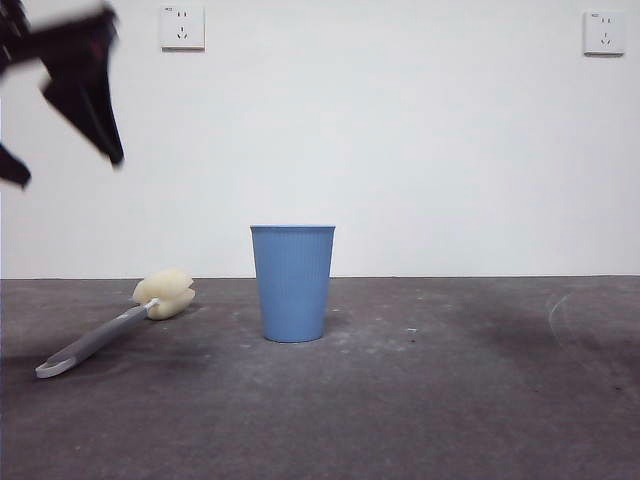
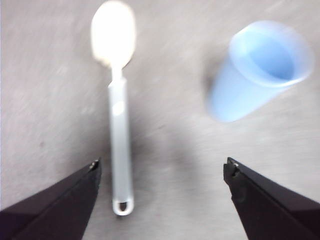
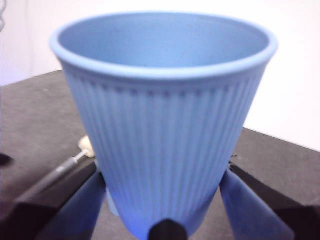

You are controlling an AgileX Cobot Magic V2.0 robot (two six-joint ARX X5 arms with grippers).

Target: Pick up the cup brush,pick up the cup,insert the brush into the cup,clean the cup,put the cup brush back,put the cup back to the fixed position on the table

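Upright, a ribbed tapered cup (image 1: 292, 283)

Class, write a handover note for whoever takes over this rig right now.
Left gripper: open, empty, above the cup brush.
Right gripper: apparently shut on a blue cup, outside the front view.
The cup brush lies on the table beside a second cup, upright.
Done: one cup apparently gripped. Left: return the gripped cup.
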